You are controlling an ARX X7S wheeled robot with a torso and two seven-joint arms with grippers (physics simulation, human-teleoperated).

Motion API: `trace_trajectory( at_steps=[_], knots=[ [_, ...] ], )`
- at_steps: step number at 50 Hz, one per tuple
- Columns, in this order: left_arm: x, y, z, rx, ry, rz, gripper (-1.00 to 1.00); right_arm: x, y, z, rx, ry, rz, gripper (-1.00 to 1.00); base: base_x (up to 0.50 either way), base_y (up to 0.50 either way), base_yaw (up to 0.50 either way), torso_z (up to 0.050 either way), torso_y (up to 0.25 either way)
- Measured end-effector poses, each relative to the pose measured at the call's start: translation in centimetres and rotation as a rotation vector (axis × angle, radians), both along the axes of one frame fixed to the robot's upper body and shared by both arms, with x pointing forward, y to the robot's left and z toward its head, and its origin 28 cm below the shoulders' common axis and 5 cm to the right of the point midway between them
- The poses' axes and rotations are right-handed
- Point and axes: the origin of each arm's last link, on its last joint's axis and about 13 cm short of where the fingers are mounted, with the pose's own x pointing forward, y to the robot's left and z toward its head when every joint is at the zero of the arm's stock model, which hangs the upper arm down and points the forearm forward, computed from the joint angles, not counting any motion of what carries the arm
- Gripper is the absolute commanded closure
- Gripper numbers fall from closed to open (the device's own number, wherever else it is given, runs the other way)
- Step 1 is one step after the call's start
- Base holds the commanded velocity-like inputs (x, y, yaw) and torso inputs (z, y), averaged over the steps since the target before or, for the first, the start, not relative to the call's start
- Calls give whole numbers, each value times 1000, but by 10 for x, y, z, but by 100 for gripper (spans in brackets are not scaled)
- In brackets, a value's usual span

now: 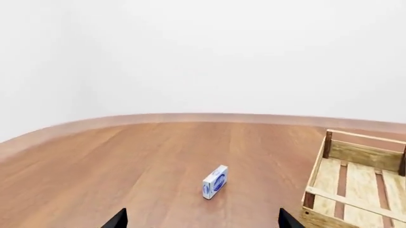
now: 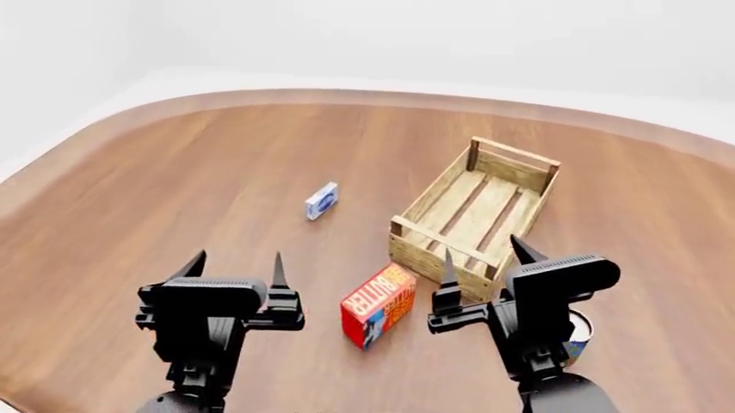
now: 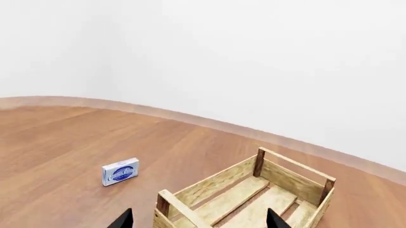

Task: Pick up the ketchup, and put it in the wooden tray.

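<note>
The ketchup does not show in any view. The wooden tray is empty and stands right of centre on the brown table; it also shows in the left wrist view and the right wrist view. My left gripper is open and empty, held above the table at the near left, with its dark tips at the edge of the left wrist view. My right gripper is open and empty, held above the tray's near end.
A red butter box stands between my grippers, by the tray's near left corner. A small blue-and-white box lies left of the tray. A can is partly hidden behind my right arm. The round table's edge curves at the back.
</note>
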Motion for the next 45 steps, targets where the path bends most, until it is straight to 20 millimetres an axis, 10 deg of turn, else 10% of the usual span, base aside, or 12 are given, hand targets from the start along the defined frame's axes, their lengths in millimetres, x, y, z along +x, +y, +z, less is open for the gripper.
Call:
trace_trajectory(
  at_steps=[26,45],
  knots=[
    [15,7,20,45,13,-55,-100,13,-4,24,-33,4,14,-100,3,0,305,0,0],
    [26,15,30,37,5,-18,-100,25,-1,32,-15,16,46,-100,133,-469,0,0,0]
  ],
)
